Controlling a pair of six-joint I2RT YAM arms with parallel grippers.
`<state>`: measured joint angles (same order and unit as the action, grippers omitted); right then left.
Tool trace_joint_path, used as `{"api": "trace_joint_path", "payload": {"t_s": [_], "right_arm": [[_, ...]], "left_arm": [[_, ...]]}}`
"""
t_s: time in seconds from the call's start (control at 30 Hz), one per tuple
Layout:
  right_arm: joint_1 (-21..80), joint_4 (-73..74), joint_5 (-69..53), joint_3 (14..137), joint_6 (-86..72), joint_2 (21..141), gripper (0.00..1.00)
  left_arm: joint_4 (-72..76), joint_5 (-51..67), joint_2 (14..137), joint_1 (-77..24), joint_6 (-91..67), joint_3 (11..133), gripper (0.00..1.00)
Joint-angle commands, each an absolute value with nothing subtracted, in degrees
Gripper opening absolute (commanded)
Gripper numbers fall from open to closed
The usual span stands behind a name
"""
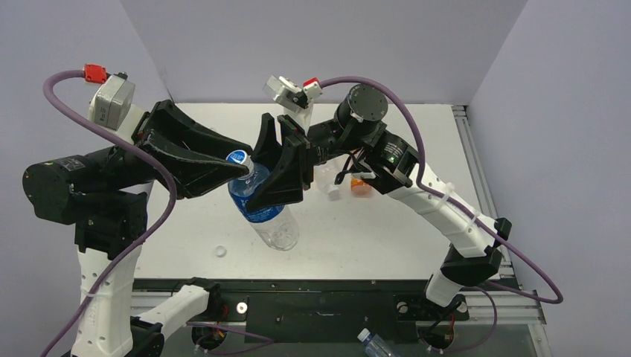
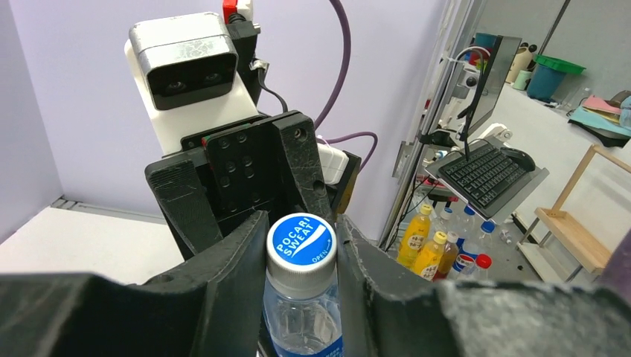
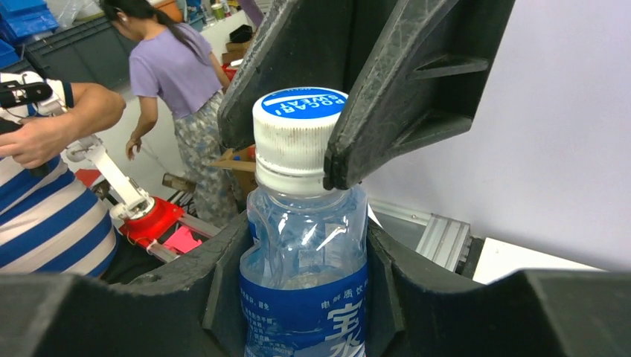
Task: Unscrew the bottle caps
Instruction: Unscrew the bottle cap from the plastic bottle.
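Note:
A clear bottle (image 1: 269, 217) with a blue label hangs tilted above the table, its bottom toward the near edge. My right gripper (image 1: 257, 183) is shut on the bottle's body (image 3: 305, 297), one finger on each side of the label. The bottle cap (image 1: 236, 157) is white and ridged with a blue printed top. My left gripper (image 1: 239, 166) comes in from the left and is shut on that cap (image 2: 301, 242), with both fingers pressed against its sides. In the right wrist view a left fingertip (image 3: 350, 160) touches the cap (image 3: 294, 126).
A loose white cap (image 1: 220, 251) lies on the table near the front edge. An orange bottle (image 1: 361, 186) stands behind the right arm. Another bottle (image 1: 372, 342) lies below the table's front rail. Several bottles (image 2: 431, 249) stand on the floor beyond the table.

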<state>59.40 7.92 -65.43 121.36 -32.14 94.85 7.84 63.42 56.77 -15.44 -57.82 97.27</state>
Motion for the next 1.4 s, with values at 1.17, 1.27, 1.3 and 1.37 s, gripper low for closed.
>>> {"api": "trace_joint_path", "payload": {"t_s": [1.17,1.27,1.3,1.37], "right_arm": [[65.0,35.4,-6.9,131.4,-4.9,93.4,0.00],[66.1,35.3,-4.0,131.6,-4.4,93.6,0.00],[66.6,35.3,-3.4,131.6,-4.0,93.7,0.00],[67.5,35.2,-1.9,131.5,-3.5,93.8,0.00]], "left_arm": [[0.4,63.2,56.2,-14.7,-48.5,100.2,0.00],[-3.2,61.9,56.1,-14.0,-45.7,100.3,0.00],[-4.0,61.4,56.0,-13.8,-45.0,100.2,0.00],[-6.3,59.7,55.6,-13.6,-42.7,100.0,0.00]]}}
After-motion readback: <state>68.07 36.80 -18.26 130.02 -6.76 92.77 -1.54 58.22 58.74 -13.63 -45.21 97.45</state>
